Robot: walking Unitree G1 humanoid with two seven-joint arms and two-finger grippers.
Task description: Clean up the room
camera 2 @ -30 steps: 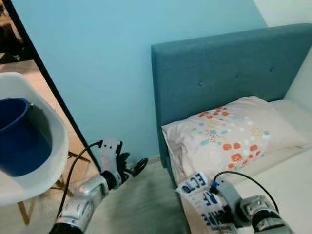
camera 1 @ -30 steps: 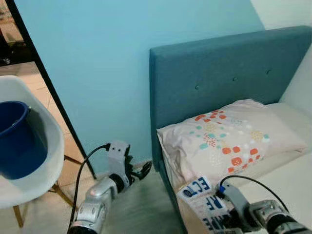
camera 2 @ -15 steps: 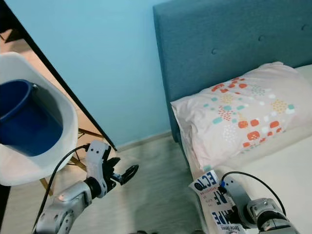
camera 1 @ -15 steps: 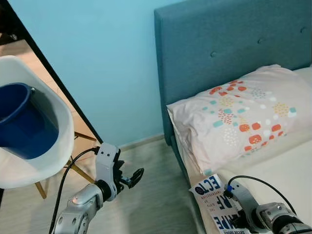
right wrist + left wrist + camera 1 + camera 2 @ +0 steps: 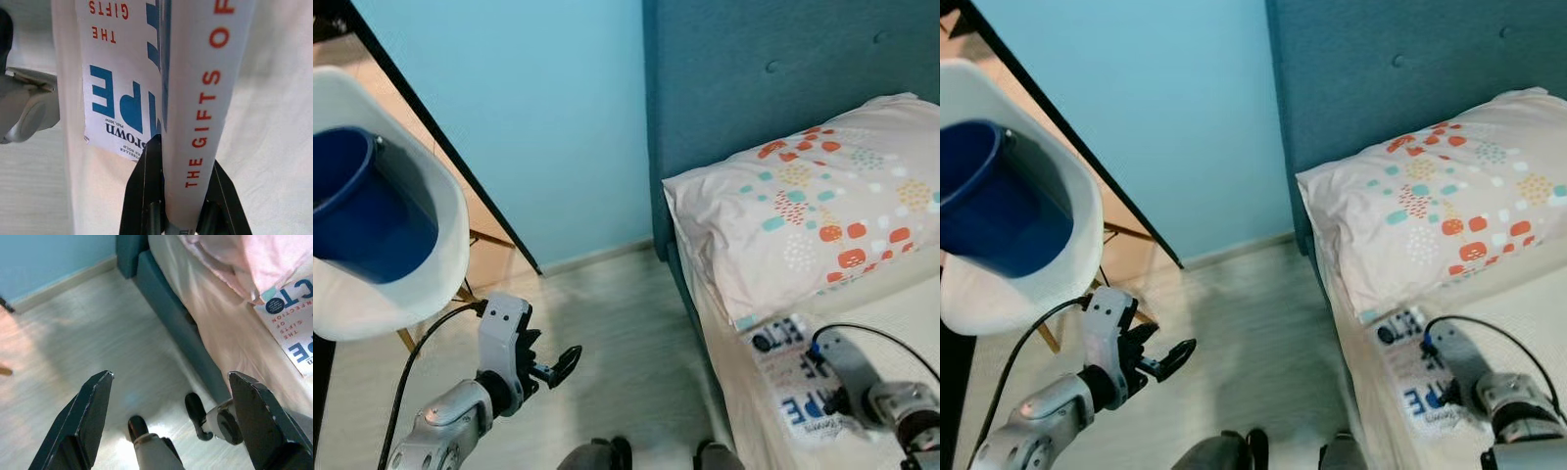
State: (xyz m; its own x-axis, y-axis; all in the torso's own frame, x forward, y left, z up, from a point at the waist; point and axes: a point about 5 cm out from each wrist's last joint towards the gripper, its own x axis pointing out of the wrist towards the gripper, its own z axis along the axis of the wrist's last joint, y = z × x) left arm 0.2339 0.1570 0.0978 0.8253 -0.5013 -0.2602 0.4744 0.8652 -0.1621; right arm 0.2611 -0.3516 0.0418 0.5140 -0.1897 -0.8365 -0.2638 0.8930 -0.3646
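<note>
Book point(image 5: 195, 98): a white paperback with blue and red lettering, and the right gripper point(image 5: 178, 196) is pinching it by the spine end, black fingers pressing either side. In the eye views it is sitting over the mattress point(image 5: 901, 313) edge nearest the floor, just below the pillow point(image 5: 813, 211).

Right gripper: clamping the book, holding it low over the bed's near edge beside the pillow's lower corner.

Left gripper point(image 5: 553, 367): hanging over the pale wood floor point(image 5: 98, 333), fingers point(image 5: 90, 416) spread wide apart and carrying nothing.

Surroundings: a blue bucket point(image 5: 362, 206) is resting in the seat of a white shell chair point(image 5: 431, 245), well apart from the bed; a teal headboard point(image 5: 754, 88) is standing against the light blue wall.

Progress: the book is in hand, so I judge the pickup done; a place to put it away is not yet reached, and that is what is left.

Change: the camera is now looking further down and to the left than half a second ago, with the robot's feet point(image 5: 607, 455) coming into the eye views; the book is staying gripped.
</note>
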